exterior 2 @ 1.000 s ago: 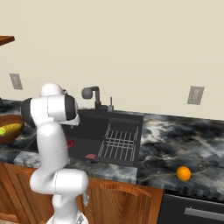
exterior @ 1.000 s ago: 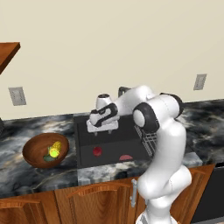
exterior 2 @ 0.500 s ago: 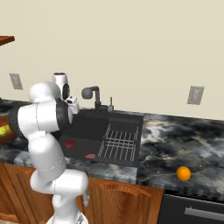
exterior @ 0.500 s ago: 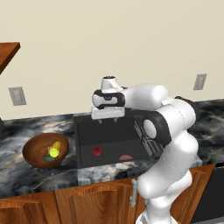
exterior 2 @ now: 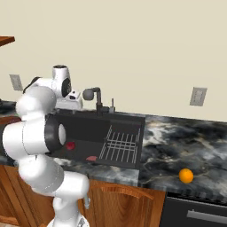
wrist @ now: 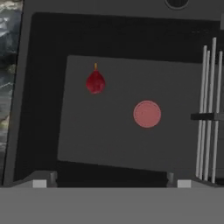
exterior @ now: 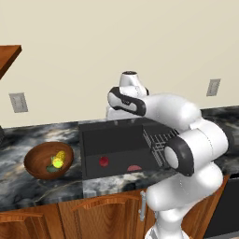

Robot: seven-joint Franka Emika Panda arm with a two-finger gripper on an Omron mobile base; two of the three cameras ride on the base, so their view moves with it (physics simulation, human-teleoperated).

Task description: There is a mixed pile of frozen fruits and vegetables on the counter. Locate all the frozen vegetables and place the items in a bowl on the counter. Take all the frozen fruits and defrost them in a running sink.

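- The white robot arm (exterior: pixel 186 121) is seen bent over the black rectangular sink (exterior: pixel 116 148), with its hand held high above the back part of the basin.
- The jaws (wrist: pixel 111 183) are spread wide apart and nothing is held between them; only the two small dark finger tips (wrist: pixel 40 183) are seen at the bottom of the hand view.
- A small dark red ball of fruit (wrist: pixel 95 82) with a little orange stem is seen lying on the flat floor of the sink, well below the jaws and a bit to the left in the hand view.
- The same red ball is seen on the sink floor in the left base view (exterior: pixel 104 161) and in the right base view (exterior 2: pixel 70 145).
- A flat round pinkish-red patch (wrist: pixel 147 113) is seen on the sink floor near the red ball, but apart from it.
- A light grey wire rack (exterior 2: pixel 121 145) is seen on one side of the sink, and a dark faucet (exterior 2: pixel 94 96) stands behind the basin.
- A small orange ball of fruit (exterior 2: pixel 186 175) is seen on the dark grey and white marbled stone desk (exterior 2: pixel 186 142), well apart from the sink and far from the jaws.
- A round reddish-brown wooden bowl (exterior: pixel 48 159) is seen on the desk on the other side of the sink.
- A yellow corn cob (exterior: pixel 58 159) and a small dark green piece (exterior: pixel 50 168) lie inside the bowl, touching each other.
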